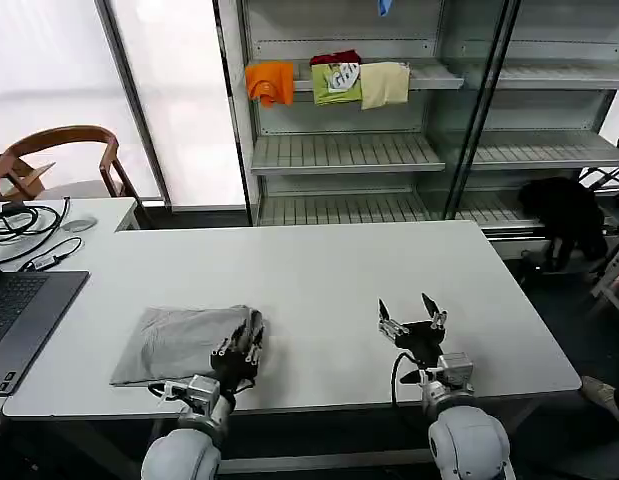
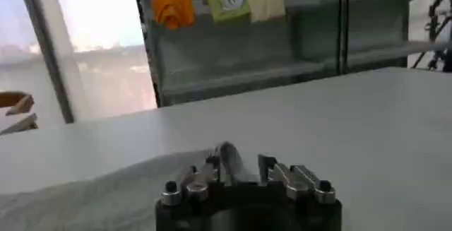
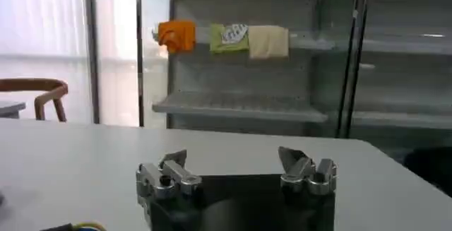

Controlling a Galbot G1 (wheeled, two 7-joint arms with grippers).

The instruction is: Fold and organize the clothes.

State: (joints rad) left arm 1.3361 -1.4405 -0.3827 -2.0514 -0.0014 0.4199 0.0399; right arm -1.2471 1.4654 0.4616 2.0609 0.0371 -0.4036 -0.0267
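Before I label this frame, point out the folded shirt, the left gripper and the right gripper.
shirt (image 1: 179,342), head view, middle of its folded top.
left gripper (image 1: 240,350), head view, between fingertips at the shirt's edge.
right gripper (image 1: 411,312), head view, between its spread fingertips.

A lab or test room dressed up like a shop – bare metal shelving (image 1: 344,150) behind glass doors (image 1: 489,110) lines the back wall, with only a few small cloths (image 1: 329,82) hung on one shelf. A plain white table (image 1: 329,270) fills the middle, an open laptop (image 1: 19,320) and loose cables (image 1: 24,222) sit on a side desk, a wooden chair (image 1: 59,155) stands by frosted window panels
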